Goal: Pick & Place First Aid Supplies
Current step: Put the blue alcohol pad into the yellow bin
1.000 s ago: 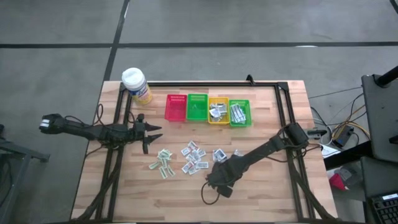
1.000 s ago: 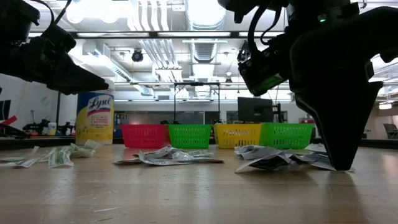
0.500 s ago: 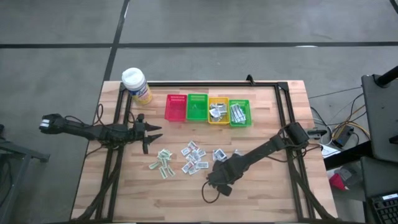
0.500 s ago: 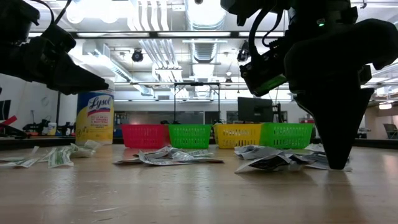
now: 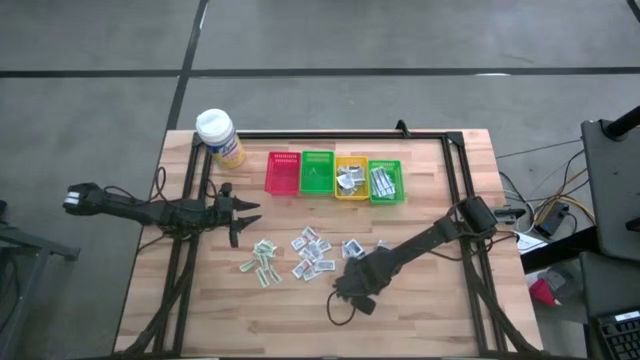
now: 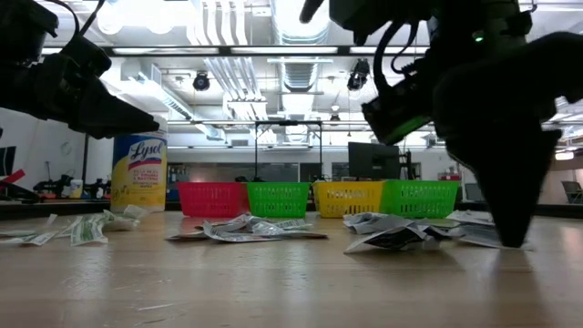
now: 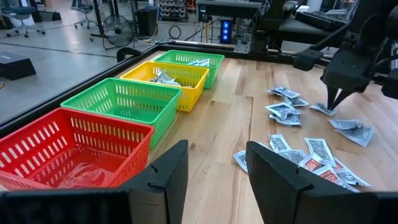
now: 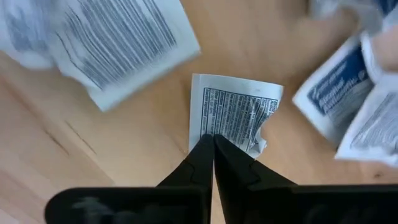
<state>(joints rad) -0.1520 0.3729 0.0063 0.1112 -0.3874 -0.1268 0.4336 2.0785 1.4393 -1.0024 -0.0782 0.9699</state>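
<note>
Right gripper (image 8: 213, 144) is down at the table, jaws pinched together on the near edge of one white packet (image 8: 235, 117) that lies flat just ahead of its tips; more loose packets (image 5: 310, 252) sit close on both sides. Left gripper (image 7: 214, 171) hovers well apart, jaws spread, empty, facing the red basket (image 7: 74, 146). Risk: only a thin edge is caught, so the packet could slip or tear free on lifting.

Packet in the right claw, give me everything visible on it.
The packet is a small flat rectangle of white paper with dense dark fine print, one corner torn or crumpled. It lies flat on the wooden table, apart from neighbouring packets. The right claw is shut, tips pinching its near edge.
</note>
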